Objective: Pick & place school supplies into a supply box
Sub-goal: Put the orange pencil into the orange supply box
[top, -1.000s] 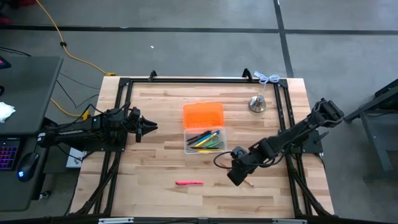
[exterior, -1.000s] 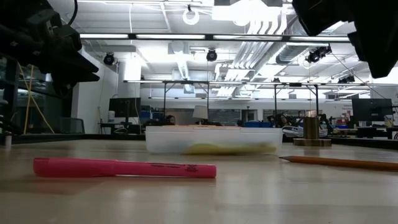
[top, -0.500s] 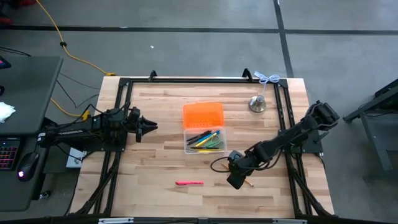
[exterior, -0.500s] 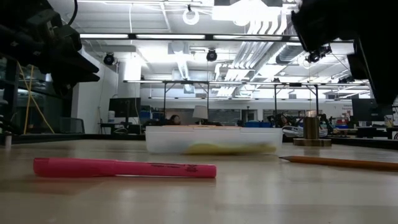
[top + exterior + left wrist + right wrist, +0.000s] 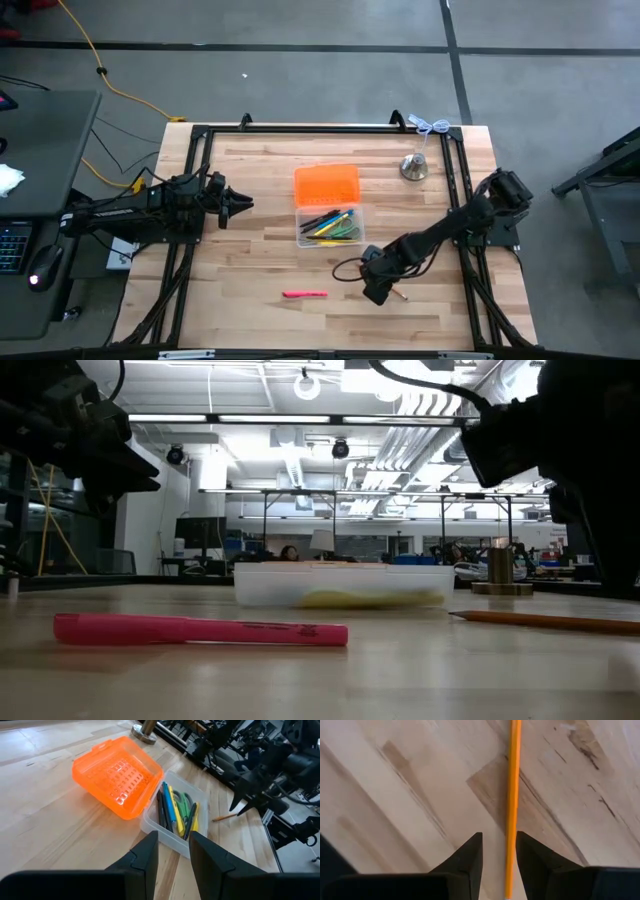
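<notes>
One pink marker (image 5: 304, 294) lies alone low in the overhead frame on the table (image 5: 260, 250). Right of it, the right gripper (image 5: 376, 292), fingers parted, hovers over one orange pencil (image 5: 512, 810). At centre, one supply box (image 5: 329, 225) holds several pens. At centre left, the left gripper (image 5: 240, 204) waits, slightly parted.

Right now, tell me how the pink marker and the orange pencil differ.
The pink marker is thick and bright pink; the orange pencil is much thinner and orange. The marker lies alone in open table space, no gripper near it; the pencil lies right below the right gripper, between its parted fingers in the right wrist view. Both lie flat on the table, outside the supply box.
</notes>
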